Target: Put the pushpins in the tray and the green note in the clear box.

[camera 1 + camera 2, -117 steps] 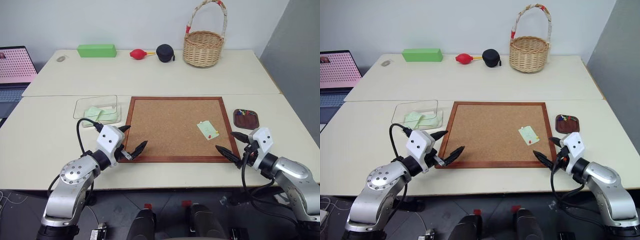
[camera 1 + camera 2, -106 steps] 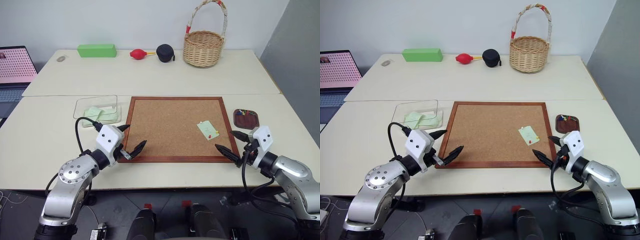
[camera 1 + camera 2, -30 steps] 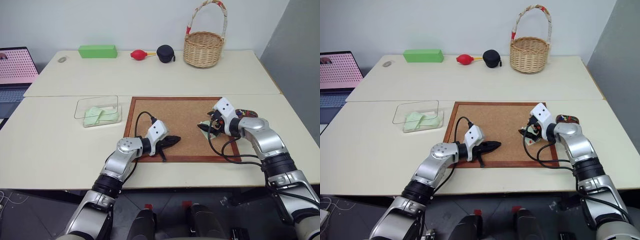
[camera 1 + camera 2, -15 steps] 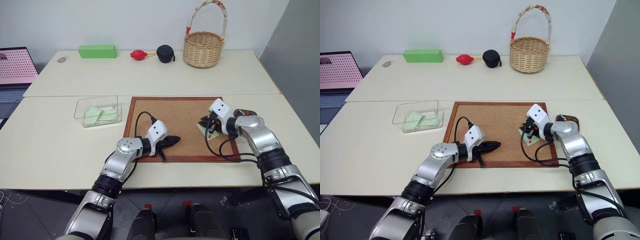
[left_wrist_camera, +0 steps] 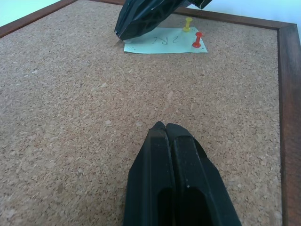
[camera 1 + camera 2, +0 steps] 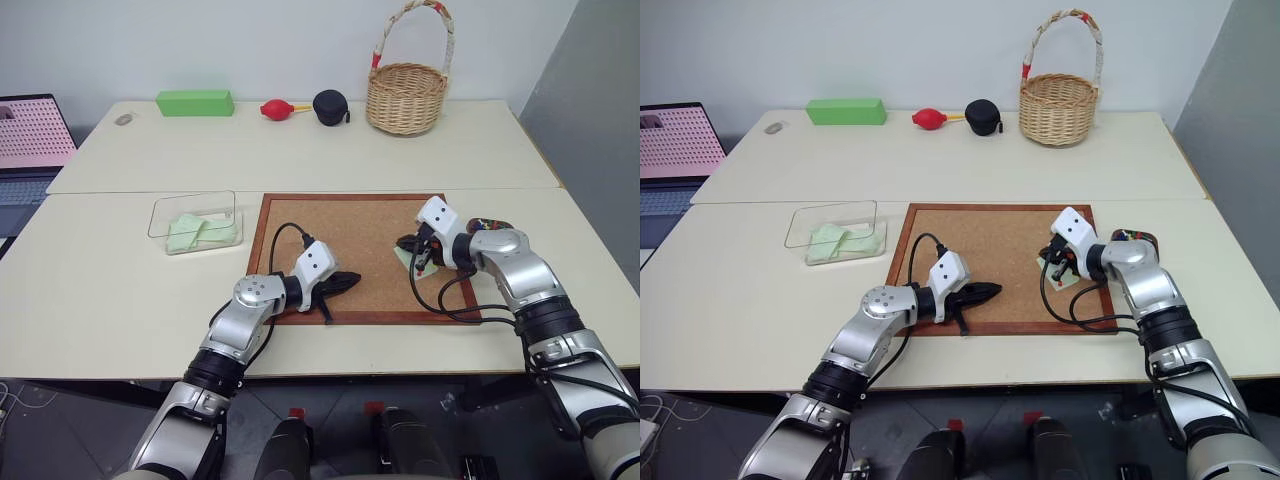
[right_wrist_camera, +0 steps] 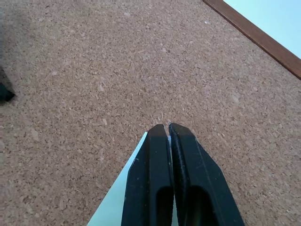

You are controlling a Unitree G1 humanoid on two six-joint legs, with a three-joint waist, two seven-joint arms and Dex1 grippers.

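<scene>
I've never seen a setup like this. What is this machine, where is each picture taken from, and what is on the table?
It is a two-armed robot. Two pictures come from cameras in its head, looking down over the table; the other two come from cameras on its wrists, looking along the black fingers. On the table lies a cork board with a green note fixed by a red and a yellow pushpin. Beside the board sit a clear box with green slips and a small brown tray. Further back are a basket and a green block. The left gripper is shut, resting on the board. The right gripper is shut over the note's edge; whether it pinches the paper is unclear.
</scene>
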